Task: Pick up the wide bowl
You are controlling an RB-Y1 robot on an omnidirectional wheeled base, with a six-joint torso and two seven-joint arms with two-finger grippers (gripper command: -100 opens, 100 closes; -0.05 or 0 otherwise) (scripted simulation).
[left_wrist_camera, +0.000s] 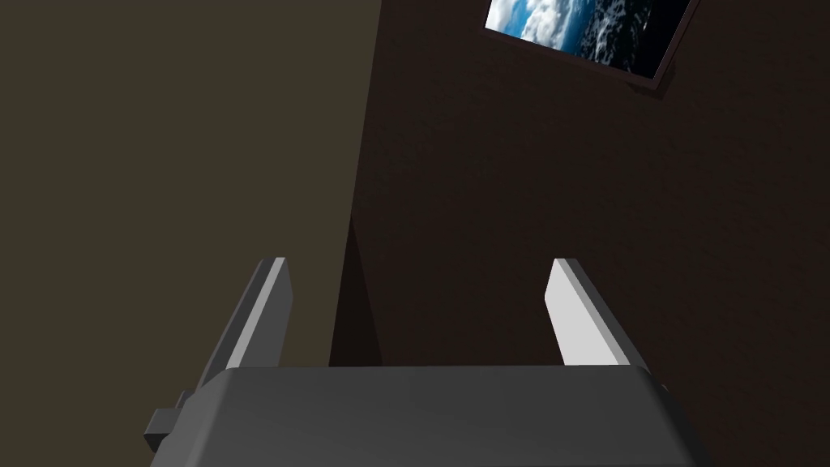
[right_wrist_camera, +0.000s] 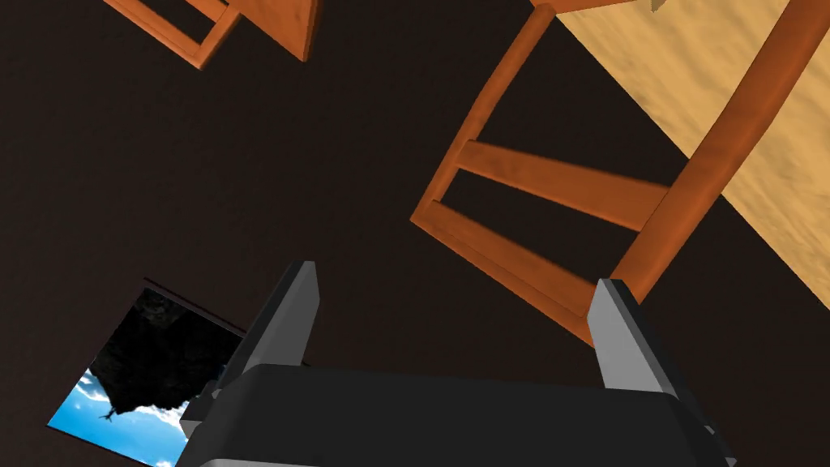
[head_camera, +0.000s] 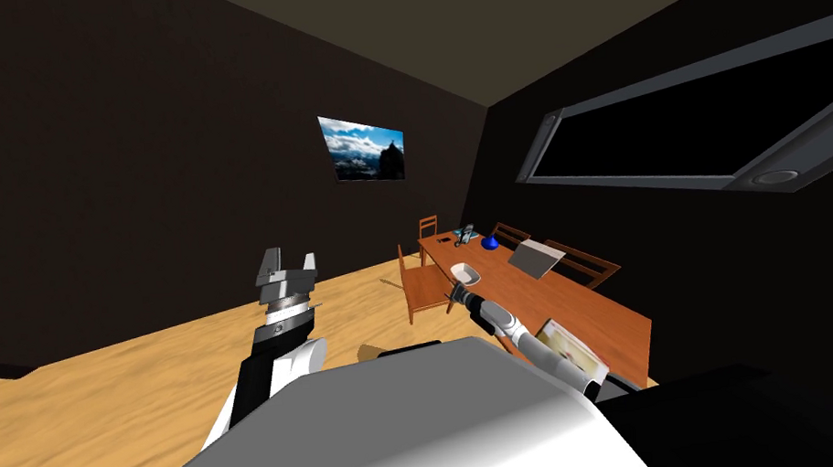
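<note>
Right claw (head_camera: 454,289): too small in my head view to read; I cannot tell whether it touches the wide white bowl (head_camera: 463,271).
Far end of the orange-brown wooden tabletop (head_camera: 594,314): small dark items (head_camera: 465,235) and a blue rounded object (head_camera: 490,242), too small for me to name.
Flat light printed thing (head_camera: 567,344): partly hidden behind my right forearm.
Orange wooden chair back (right_wrist_camera: 559,182): runs off the right wrist picture's edge.
Framed sky-and-mountain picture (left_wrist_camera: 583,32): cut by my left wrist view's edge; part-hidden behind the right claw's dark body.
</note>
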